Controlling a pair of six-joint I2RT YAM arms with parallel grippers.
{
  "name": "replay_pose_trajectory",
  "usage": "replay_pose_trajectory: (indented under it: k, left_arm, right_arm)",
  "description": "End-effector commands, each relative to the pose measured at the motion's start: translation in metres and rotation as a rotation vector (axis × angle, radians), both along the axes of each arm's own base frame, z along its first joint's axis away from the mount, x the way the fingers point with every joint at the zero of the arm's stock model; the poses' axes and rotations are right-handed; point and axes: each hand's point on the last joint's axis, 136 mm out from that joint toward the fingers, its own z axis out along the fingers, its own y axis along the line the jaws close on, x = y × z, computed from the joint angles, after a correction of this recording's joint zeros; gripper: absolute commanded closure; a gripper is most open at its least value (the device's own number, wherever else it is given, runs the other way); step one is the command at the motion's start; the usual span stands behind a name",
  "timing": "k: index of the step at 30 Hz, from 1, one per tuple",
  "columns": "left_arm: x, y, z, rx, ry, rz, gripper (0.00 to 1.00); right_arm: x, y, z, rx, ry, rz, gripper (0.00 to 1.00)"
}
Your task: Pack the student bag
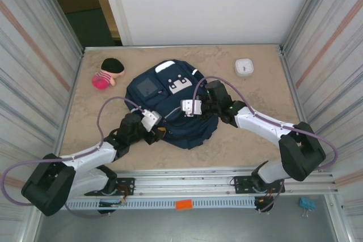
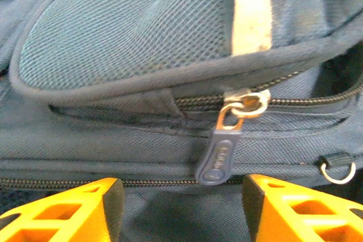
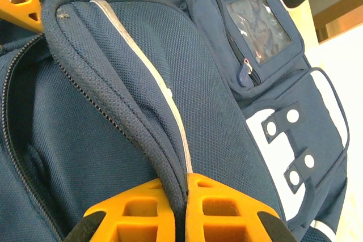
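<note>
The student bag (image 1: 170, 103), a navy backpack with white stripes and a white front patch (image 3: 326, 140), lies flat in the middle of the table. My right gripper (image 3: 184, 184) is shut on the piped edge of the bag's upper flap (image 3: 113, 77), beside the gaping main zipper (image 3: 14, 83); from above it (image 1: 187, 110) sits over the bag's centre. My left gripper (image 2: 181, 213) is open at the bag's near-left edge (image 1: 159, 134). A blue zipper pull (image 2: 218, 160) hangs from its metal slider (image 2: 245, 103) just ahead of the orange fingers (image 2: 62, 211), touching neither.
A pink doll with black hair (image 1: 108, 73) lies at the back left of the table. A small white square object (image 1: 244, 67) sits at the back right. Corrugated walls (image 1: 39, 72) close in both sides. A blue clip (image 1: 306, 203) lies below the table's front rail.
</note>
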Motion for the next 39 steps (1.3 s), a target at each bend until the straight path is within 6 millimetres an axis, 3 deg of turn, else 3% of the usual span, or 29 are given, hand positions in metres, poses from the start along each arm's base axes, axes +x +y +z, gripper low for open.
replay_pose_trajectory:
  k: [1, 7, 14, 19, 25, 32, 36, 37, 39]
  left_arm:
    - [-0.005, -0.019, 0.022, -0.059, -0.096, -0.135, 0.46]
    - [-0.015, -0.025, 0.035, -0.116, -0.107, -0.183, 0.62]
    - [-0.016, -0.026, 0.033, -0.168, -0.072, -0.161, 0.88]
    - [-0.016, -0.030, 0.027, -0.188, -0.022, -0.157, 0.99]
    - [-0.018, -0.039, 0.029, -0.221, 0.020, -0.168, 1.00]
    - [-0.037, -0.058, 0.044, -0.294, 0.080, -0.237, 1.00]
    - [-0.031, -0.051, 0.036, -0.268, 0.096, -0.137, 1.00]
    - [-0.026, -0.046, 0.031, -0.251, 0.111, -0.086, 1.00]
    - [-0.025, -0.043, 0.027, -0.235, 0.110, -0.068, 1.00]
  right_arm:
    - [0.005, 0.008, 0.025, 0.048, -0.034, 0.027, 1.00]
    - [0.006, 0.007, 0.023, 0.045, -0.030, 0.022, 1.00]
    - [0.006, 0.009, 0.023, 0.054, -0.022, 0.024, 1.00]
    - [0.006, 0.009, 0.024, 0.056, -0.023, 0.023, 1.00]
    - [0.005, 0.008, 0.024, 0.061, -0.017, 0.016, 1.00]
    - [0.007, 0.009, 0.023, 0.082, -0.003, -0.003, 1.00]
    - [0.000, 0.002, 0.017, 0.055, 0.031, -0.008, 1.00]
    - [-0.004, -0.001, 0.018, 0.049, 0.061, -0.021, 0.99]
    - [-0.010, -0.007, 0.027, 0.092, 0.176, -0.104, 0.74]
